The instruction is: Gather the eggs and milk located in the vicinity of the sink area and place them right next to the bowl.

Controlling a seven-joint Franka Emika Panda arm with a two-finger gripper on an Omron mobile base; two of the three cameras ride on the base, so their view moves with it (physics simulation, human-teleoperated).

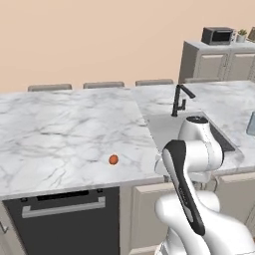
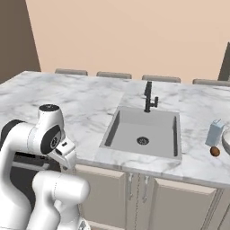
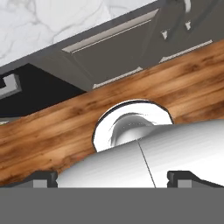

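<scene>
We can read no brand, label or writing anywhere; the milk carton [image 2: 216,132] is pale blue and white, but any print on it is too small to make out. The arm is folded back low in front of the counter [image 1: 60,129], with the hand pointing down toward the wooden floor [image 3: 52,131] before the cabinet fronts. In the hand view the gripper [image 3: 112,178] has its two dark tips standing far apart at the bottom corners, spread wide with nothing between them. One orange-brown egg [image 1: 113,159] lies alone on the marble left of the sink [image 2: 143,132], near the counter's front edge. The brown egg [image 2: 215,152] lies right of the sink, just in front of the carton and beside the bowl's rim [image 2: 226,143] at the picture's edge.
</scene>
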